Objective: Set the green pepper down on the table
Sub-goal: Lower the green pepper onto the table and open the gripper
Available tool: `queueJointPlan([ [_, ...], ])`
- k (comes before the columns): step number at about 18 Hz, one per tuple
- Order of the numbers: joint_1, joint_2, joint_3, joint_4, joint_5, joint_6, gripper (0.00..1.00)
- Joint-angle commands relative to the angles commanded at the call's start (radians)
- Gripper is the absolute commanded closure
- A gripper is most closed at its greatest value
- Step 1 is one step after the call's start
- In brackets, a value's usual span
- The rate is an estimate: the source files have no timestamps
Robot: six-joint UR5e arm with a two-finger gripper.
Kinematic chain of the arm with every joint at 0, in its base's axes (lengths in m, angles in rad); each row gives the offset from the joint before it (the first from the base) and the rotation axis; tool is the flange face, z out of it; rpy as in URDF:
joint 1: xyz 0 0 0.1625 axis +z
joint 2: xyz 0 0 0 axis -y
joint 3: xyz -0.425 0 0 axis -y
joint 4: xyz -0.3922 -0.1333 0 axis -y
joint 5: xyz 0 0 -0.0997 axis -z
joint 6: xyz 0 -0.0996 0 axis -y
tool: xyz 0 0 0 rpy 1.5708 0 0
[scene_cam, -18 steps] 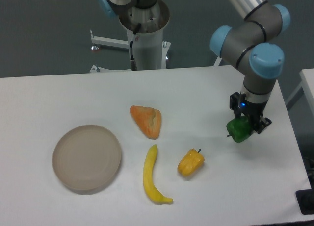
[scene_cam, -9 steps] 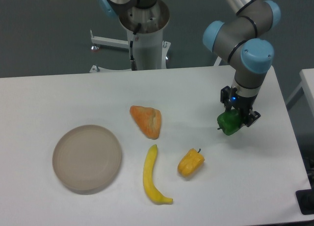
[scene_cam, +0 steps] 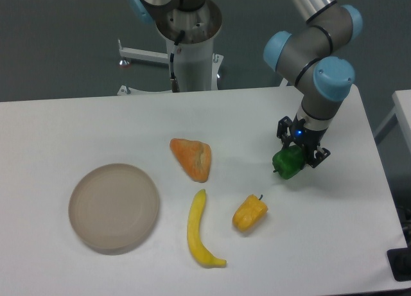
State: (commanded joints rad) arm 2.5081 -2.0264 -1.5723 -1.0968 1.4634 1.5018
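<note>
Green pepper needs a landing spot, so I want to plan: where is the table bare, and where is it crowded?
The gripper holds the green pepper over the table. Bare patches: right of the yellow pepper to the table's right edge, and the far-left strip behind the plate. Crowded: the middle, among croissant, banana and yellow pepper.

Single fixed view: raised, in front of the table point(scene_cam: 77, 122), looking obliquely down across it toward the arm's base column point(scene_cam: 191, 49) at the far edge; medium distance.
</note>
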Motion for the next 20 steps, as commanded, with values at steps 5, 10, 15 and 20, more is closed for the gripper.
queueJointPlan([
  [5,-0.005,-0.003,-0.005,0.0,0.005,-0.002,0.44],
  [10,-0.006,-0.006,-0.005,0.0,0.005,-0.009,0.43],
  [15,-0.006,-0.008,-0.02,0.0,0.0,-0.02,0.43],
  [20,-0.006,-0.009,-0.02,0.0,0.0,-0.021,0.42],
])
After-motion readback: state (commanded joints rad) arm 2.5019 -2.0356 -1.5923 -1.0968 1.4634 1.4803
